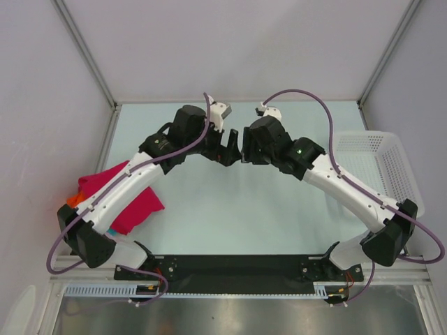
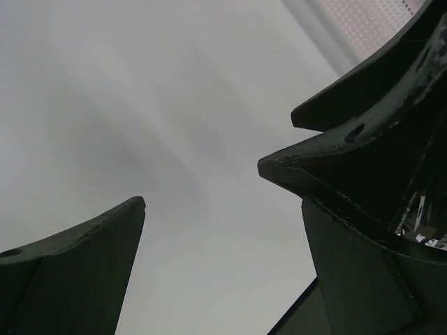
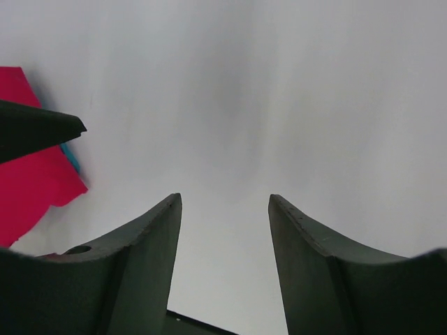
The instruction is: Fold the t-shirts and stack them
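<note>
Top external: pink shirt (image 1: 143,202) half hidden under left arm (image 1: 126,183), far from basket (image 1: 370,143).
Right wrist: teal shirt (image 3: 72,159) edge shown; right gripper (image 3: 225,202) spread, empty.
Left wrist: left gripper (image 2: 222,209) spread, empty.

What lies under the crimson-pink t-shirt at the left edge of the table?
An orange edge peeks out at its left, and the right wrist view shows a teal-blue strip beneath it. The rest is covered by the crimson-pink t-shirt and the left arm.

White panel walls (image 1: 230,42) are enclosing a pale bench (image 1: 237,209) with bolted robot arms (image 1: 349,185), suggesting a robotics lab.
</note>
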You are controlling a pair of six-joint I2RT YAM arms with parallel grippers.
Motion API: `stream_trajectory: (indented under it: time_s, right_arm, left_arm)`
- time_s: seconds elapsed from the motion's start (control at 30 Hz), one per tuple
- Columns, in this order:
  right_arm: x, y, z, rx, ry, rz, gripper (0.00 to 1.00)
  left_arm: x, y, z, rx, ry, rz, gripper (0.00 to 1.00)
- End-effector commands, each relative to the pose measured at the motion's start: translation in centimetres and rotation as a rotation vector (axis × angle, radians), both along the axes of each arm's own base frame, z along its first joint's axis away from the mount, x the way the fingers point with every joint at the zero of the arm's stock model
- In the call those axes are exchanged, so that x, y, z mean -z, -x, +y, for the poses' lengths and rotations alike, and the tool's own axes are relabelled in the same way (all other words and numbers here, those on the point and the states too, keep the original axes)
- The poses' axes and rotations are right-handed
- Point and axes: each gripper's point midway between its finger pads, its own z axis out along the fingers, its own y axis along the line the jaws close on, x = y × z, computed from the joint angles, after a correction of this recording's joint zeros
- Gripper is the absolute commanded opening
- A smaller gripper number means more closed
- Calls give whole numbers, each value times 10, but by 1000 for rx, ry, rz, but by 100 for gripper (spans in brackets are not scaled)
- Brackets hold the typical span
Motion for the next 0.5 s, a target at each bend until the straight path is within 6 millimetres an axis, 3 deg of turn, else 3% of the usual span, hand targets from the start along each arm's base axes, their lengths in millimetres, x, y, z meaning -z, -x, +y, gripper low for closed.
stream_trajectory:
  time_s: [0.0,0.07,0.2,0.27,0.3,0.37,0.47]
  right_arm:
    - [-42,-11,10,58,-152,-128,59]
    - [-47,-11,13,67,-165,-143,59]
    - [-65,-12,17,64,-186,-179,59]
    - [-80,-12,18,69,-189,-206,59]
    - [-77,-11,17,72,-165,-195,59]
    - [-87,-10,16,88,-157,-215,59]
    - [-86,-4,15,105,-140,-215,59]
  left_arm:
    - [-58,3,2,-17,106,-112,100]
    - [-69,4,6,-36,110,-124,100]
    - [-121,19,11,-25,210,-192,100]
    - [-134,24,12,-9,242,-214,100]
    - [-143,27,13,-9,259,-228,100]
    - [-145,28,13,-9,269,-228,100]
    - [-145,34,9,14,296,-209,100]
